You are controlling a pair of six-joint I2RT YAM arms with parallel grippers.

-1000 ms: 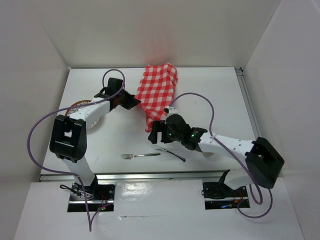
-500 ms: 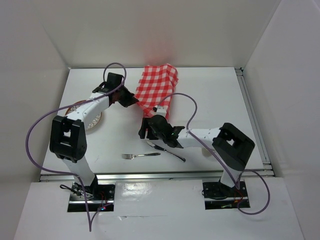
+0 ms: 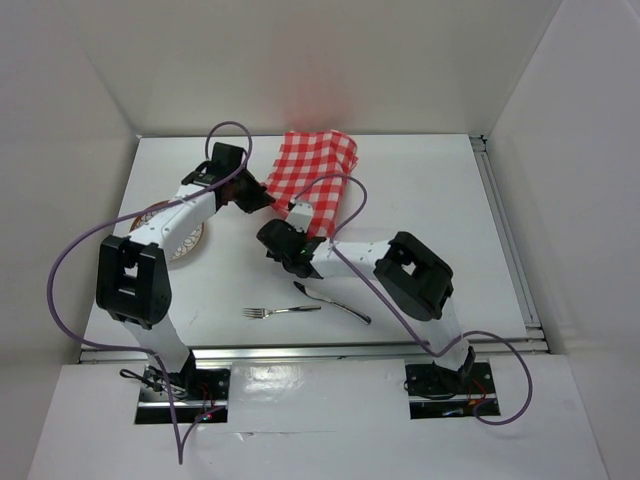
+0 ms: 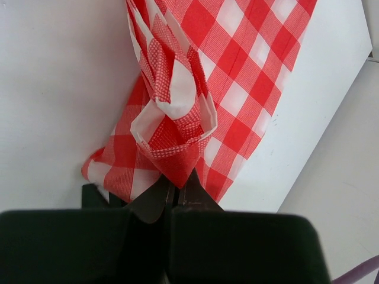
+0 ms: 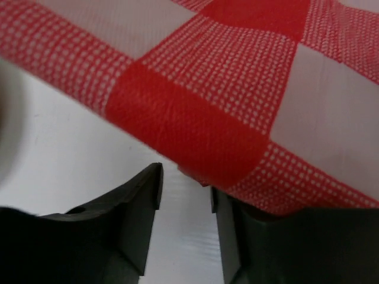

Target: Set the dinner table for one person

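The dinner table [image 3: 430, 200], surely rigid and fixed, spreads white across my top view, a soft checked cloth [image 3: 322, 165] bunched at its far edge. Left wrist: left gripper [image 4: 176, 186] clamped on a fold. Right wrist: right gripper [image 5: 185, 183] slightly parted, empty, at the hem I'd grab.

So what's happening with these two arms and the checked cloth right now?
The left gripper is shut on a bunched fold of the red-and-white checked cloth, which lies crumpled on the white table. The right gripper is open at the cloth's near edge, not gripping it. A fork and a second utensil lie near the front; a plate sits beneath the left arm.
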